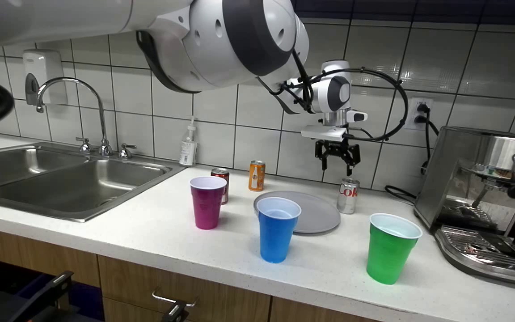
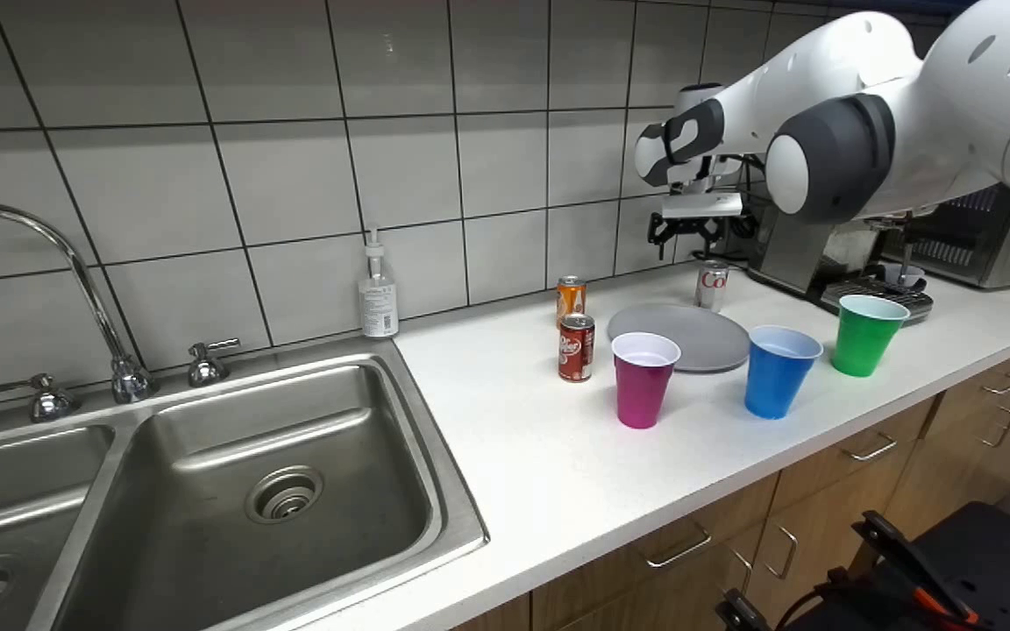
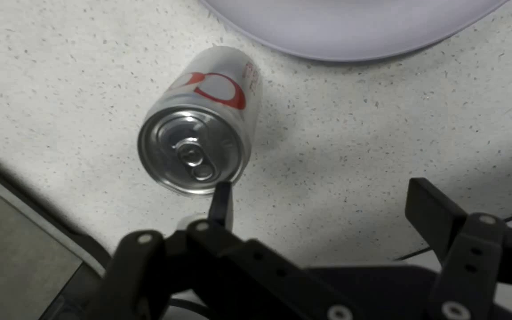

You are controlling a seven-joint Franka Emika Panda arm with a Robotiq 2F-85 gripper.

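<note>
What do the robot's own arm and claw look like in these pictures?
The arm has a smooth, rounded white shell with dark grey bands. A black cable, tied at intervals, loops out by the wrist. Below a flat white piece, the claw is black, with two angular, jointed fingers and pale round fasteners.

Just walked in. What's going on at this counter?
A robot arm has its gripper over the counter, jaws open, holding nothing. The nearest thing is the silver Coke can, upright beside the gray plate; the wrist view shows it off to one side, not between the jaws. A purple cup, blue cup and green cup also stand there, plus an orange can and a dark red can.
</note>
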